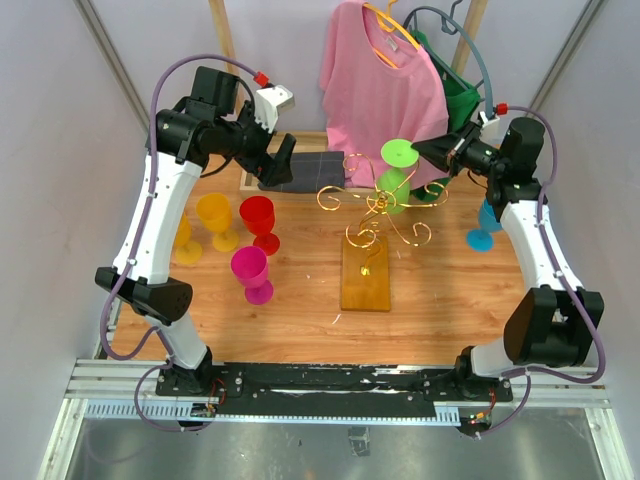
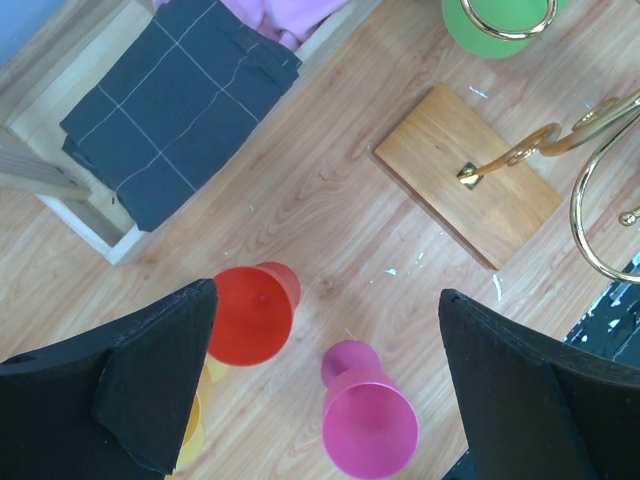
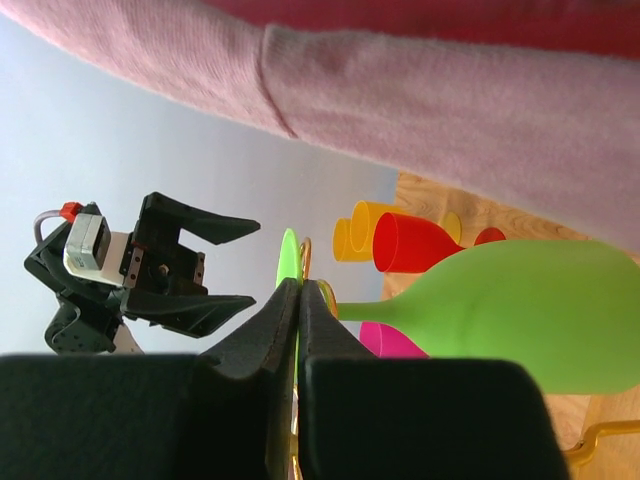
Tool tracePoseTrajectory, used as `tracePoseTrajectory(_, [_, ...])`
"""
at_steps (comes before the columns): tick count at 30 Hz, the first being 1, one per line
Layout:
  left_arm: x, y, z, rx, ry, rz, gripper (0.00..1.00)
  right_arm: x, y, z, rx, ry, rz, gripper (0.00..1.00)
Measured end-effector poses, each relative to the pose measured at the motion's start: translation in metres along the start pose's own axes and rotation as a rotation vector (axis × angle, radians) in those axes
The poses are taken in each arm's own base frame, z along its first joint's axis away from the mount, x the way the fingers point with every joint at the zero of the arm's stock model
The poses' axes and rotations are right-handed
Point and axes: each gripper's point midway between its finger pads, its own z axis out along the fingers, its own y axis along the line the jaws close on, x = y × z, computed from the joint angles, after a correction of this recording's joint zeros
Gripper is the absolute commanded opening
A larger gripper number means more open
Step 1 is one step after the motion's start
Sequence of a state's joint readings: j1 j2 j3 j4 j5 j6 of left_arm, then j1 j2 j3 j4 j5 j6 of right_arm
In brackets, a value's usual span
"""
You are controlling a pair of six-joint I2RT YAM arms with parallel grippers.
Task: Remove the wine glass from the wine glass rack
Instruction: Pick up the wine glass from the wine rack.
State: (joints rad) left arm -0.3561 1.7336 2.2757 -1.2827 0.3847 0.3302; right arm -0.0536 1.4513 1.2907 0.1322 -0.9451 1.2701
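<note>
The wine glass is lime green and hangs upside down in the wine glass rack, a gold wire stand with curled arms on a brown wooden block. Its round foot sits on top of the wire. My right gripper reaches in from the right and is shut on the rim of that foot. In the right wrist view the foot shows edge-on between the closed fingers, with the bowl to the right. My left gripper hovers open over the table's back left, holding nothing.
Red, yellow and magenta glasses stand left of the rack. A blue glass stands under the right arm. A dark folded cloth lies in a wooden tray behind. A pink shirt hangs at the back.
</note>
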Motion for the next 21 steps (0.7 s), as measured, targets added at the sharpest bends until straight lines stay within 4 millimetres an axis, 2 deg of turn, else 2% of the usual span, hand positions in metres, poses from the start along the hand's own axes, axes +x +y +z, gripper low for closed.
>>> tracePoseTrajectory(14, [-0.001, -0.005, 0.001, 0.015, -0.002, 0.006, 0.97, 0.002, -0.001, -0.029, 0.002, -0.042, 0.005, 0.01])
tracePoseTrajectory(21, [-0.002, -0.006, 0.002, 0.017, -0.002, 0.008, 0.97, 0.011, 0.003, -0.035, -0.008, -0.032, -0.003, 0.01])
